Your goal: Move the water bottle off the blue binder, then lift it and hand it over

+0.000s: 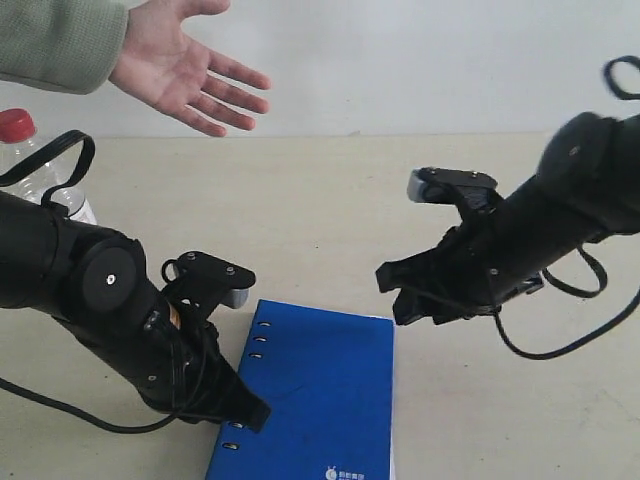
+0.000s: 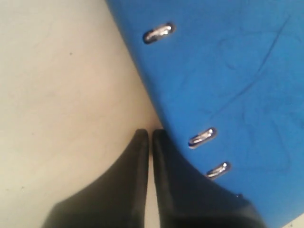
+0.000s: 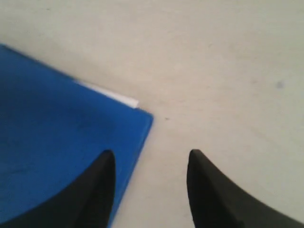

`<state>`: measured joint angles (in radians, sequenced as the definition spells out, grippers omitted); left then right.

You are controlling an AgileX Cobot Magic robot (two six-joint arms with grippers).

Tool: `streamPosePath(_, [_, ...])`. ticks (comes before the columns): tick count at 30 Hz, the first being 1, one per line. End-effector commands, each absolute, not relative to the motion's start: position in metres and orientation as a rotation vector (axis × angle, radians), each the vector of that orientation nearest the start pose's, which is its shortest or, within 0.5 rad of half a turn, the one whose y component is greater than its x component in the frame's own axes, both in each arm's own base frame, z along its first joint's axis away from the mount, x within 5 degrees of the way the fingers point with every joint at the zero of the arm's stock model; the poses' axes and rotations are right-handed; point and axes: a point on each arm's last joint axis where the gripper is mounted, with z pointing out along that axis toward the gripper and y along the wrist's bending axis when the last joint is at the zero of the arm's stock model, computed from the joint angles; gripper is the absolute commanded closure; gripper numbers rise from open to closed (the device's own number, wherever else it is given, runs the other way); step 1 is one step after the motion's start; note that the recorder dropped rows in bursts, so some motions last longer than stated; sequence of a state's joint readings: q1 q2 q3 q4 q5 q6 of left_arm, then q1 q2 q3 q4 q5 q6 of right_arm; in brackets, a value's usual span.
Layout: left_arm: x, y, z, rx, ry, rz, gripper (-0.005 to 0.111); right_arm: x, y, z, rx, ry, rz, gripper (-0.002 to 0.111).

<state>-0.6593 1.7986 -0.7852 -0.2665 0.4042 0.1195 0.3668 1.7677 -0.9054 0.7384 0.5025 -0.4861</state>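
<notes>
The blue binder (image 1: 320, 385) lies flat at the table's front, with nothing on it. The water bottle (image 1: 25, 150), clear with a red cap, stands on the table at the far left, partly hidden behind my left arm. My left gripper (image 1: 257, 414) is shut and empty, its tips (image 2: 149, 134) down at the binder's (image 2: 228, 80) holed edge. My right gripper (image 1: 396, 296) hangs open and empty just off the binder's far right corner. In the right wrist view the gripper (image 3: 151, 154) straddles the edge of the binder (image 3: 52, 137), one finger over the cover and the other over the table.
A person's open hand (image 1: 190, 70) in a green sleeve reaches in, palm up, at the upper left above the table. White pages (image 3: 114, 97) peek out at the binder's corner. Beige tabletop (image 1: 330, 210) stretches between the arms.
</notes>
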Motion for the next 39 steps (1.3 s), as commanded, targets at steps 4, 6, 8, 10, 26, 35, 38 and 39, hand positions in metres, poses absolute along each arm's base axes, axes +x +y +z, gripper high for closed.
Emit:
streamPosePath(4, [0.226,-0.188,0.115,0.793,2.804,-0.293,0.102,0.287,0.107,0.136,-0.237,2.581,1.133,0.067])
streamPosePath(6, [0.226,-0.188,0.115,0.791,2.799,-0.294,0.102,0.284,0.104,0.122,-0.2,2.633,1.068,0.067])
streamPosePath(8, [0.227,-0.188,0.115,0.788,2.791,-0.295,0.102,0.283,0.111,0.112,-0.212,2.657,1.08,0.066])
streamPosePath(10, [0.227,-0.188,0.115,0.787,2.789,-0.295,0.102,0.283,0.12,0.106,-0.213,2.649,1.104,0.066])
streamPosePath(26, [0.228,-0.189,0.116,0.768,2.781,-0.305,0.102,0.283,0.157,0.131,-0.383,2.495,1.411,0.066])
streamPosePath(35, [0.228,-0.186,0.122,0.729,2.71,-0.318,0.102,0.282,0.167,0.101,-0.403,2.623,1.127,0.108])
streamPosePath(38, [0.223,-0.179,0.133,0.652,2.608,-0.343,0.102,0.283,0.166,0.102,-0.443,2.601,1.117,0.108])
streamPosePath(39, [0.22,-0.175,0.137,0.632,2.583,-0.348,0.102,0.283,0.166,0.102,-0.456,2.594,1.12,0.108])
